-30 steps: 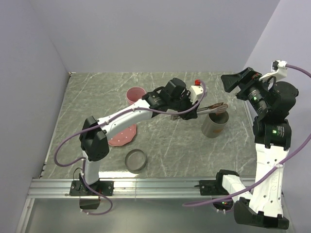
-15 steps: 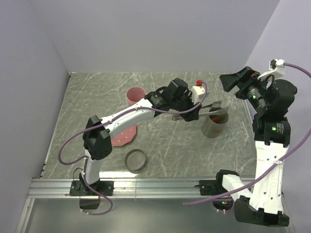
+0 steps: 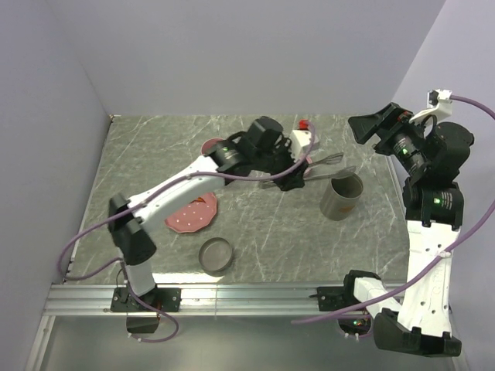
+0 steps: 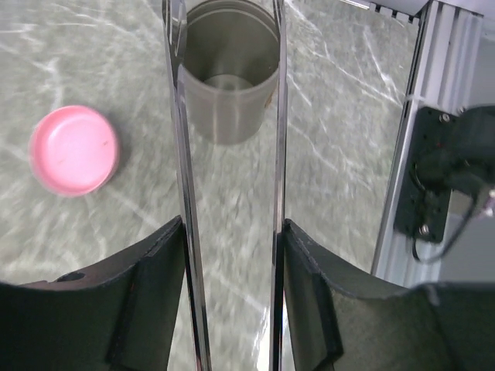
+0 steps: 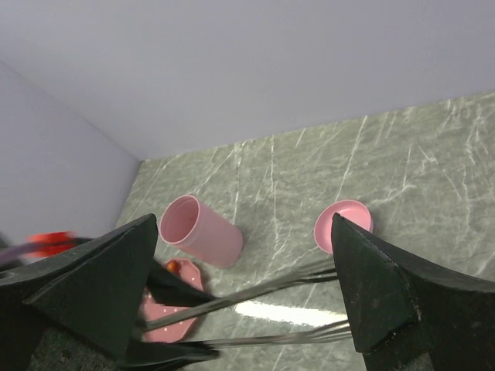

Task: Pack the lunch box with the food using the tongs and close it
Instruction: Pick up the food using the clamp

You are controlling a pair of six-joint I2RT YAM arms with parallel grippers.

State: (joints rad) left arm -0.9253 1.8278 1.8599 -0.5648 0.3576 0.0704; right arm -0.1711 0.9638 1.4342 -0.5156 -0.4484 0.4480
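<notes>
**Two robot arms, one holding tongs over a marbled table**

Two arms work above a grey marbled table (image 3: 255,232). The left gripper (image 4: 230,239) reaches to the middle, its jaws partly spread and pinching both arms of the silvery tongs (image 4: 182,154). The tong tips stand apart near the rim of a grey cylindrical lunch box (image 3: 341,198). The right gripper (image 3: 370,127) hangs raised at the right, jaws spread wide, holding nothing. A pink dotted plate (image 3: 193,214) lies left of centre, with a grey ring (image 3: 216,255) near it. A pink cup (image 5: 199,230) and a pink lid (image 5: 343,226) sit farther back. A small orange-red piece of food (image 5: 173,265) rests at the plate's edge.
</notes>
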